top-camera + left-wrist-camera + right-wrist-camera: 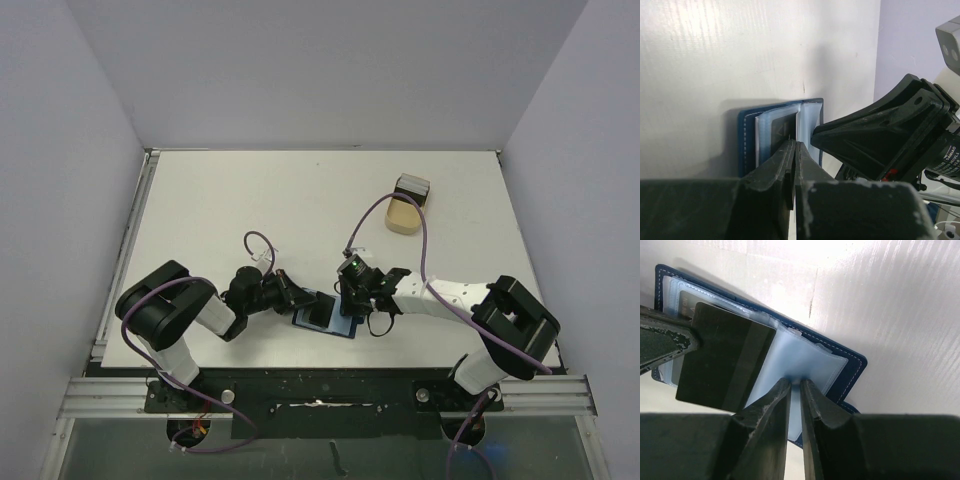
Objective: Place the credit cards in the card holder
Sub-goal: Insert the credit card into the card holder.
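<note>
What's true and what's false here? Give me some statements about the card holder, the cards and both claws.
The card holder lies open on the table. True.
The left claw grips a black card. True.
The right claw hangs wide open, clear of the holder. False: it pinches a clear sleeve of the holder.
The tan dish sits at the table's near left. False: it sits at the far right.

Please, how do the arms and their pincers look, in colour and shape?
The left arm and right arm have black joints and white links, each with a looping purple cable. The left pincer and right pincer are black with tapered fingers.
</note>
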Robot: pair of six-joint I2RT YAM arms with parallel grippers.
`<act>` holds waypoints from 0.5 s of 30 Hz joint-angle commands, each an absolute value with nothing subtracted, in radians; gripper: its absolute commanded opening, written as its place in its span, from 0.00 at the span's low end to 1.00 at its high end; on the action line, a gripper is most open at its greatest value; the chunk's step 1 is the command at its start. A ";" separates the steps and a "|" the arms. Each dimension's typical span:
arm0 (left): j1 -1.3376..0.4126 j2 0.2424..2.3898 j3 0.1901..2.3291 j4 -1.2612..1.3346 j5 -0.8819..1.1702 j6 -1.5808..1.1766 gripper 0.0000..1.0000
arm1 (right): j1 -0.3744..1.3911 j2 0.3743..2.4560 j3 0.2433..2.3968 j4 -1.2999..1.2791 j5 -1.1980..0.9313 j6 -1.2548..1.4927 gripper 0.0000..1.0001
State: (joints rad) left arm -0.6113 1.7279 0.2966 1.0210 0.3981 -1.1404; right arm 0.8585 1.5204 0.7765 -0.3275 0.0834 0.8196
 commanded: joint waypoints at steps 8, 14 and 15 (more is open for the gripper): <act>-0.658 1.708 0.304 1.050 0.332 -1.112 0.00 | 0.864 1.490 0.823 -0.426 0.164 0.855 0.22; -0.676 1.713 0.305 1.058 0.306 -1.126 0.00 | 0.864 1.459 0.804 -0.438 0.173 0.879 0.22; -0.676 1.712 0.307 1.054 0.304 -1.127 0.00 | 0.865 1.456 0.799 -0.440 0.177 0.882 0.22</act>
